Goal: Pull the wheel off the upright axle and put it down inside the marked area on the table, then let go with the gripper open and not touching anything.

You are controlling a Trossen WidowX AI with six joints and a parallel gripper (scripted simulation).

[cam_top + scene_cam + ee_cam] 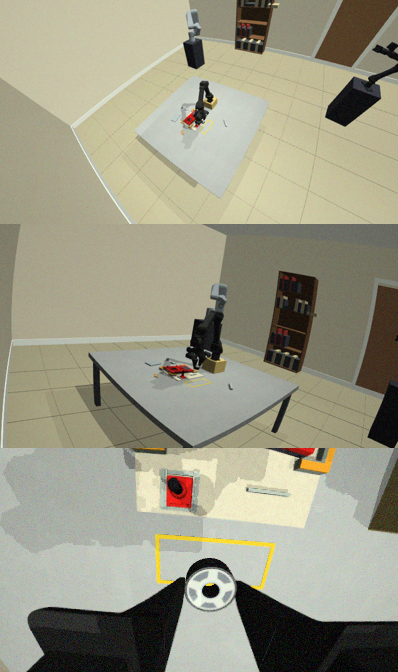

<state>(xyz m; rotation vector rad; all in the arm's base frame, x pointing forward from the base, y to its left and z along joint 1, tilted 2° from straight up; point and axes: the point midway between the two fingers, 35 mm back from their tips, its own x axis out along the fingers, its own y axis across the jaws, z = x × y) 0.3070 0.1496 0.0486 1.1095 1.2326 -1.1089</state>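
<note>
The wheel [210, 604] [197, 367], black with a white and grey hub, is off the axle. My gripper [209, 584] [196, 366] is shut on it and holds it up above the table. In the wrist view the wheel overlaps the near side of the marked area [215, 540] [209, 127] [201, 384], a yellow outline on the table. The upright axle [176, 486] [182, 373] is a black post on a small red block [180, 499] at the edge of a cream board [230, 505]. Nothing is on the axle.
A red model body [189, 119] [178, 368] with orange corner brackets sits on the board. A small orange block [182, 132] [155, 375], a grey bar [225, 123] [230, 386] and a flat bluish plate [175, 118] [153, 362] lie around it. The arm's base stands on a wooden block [210, 104] [217, 366].
</note>
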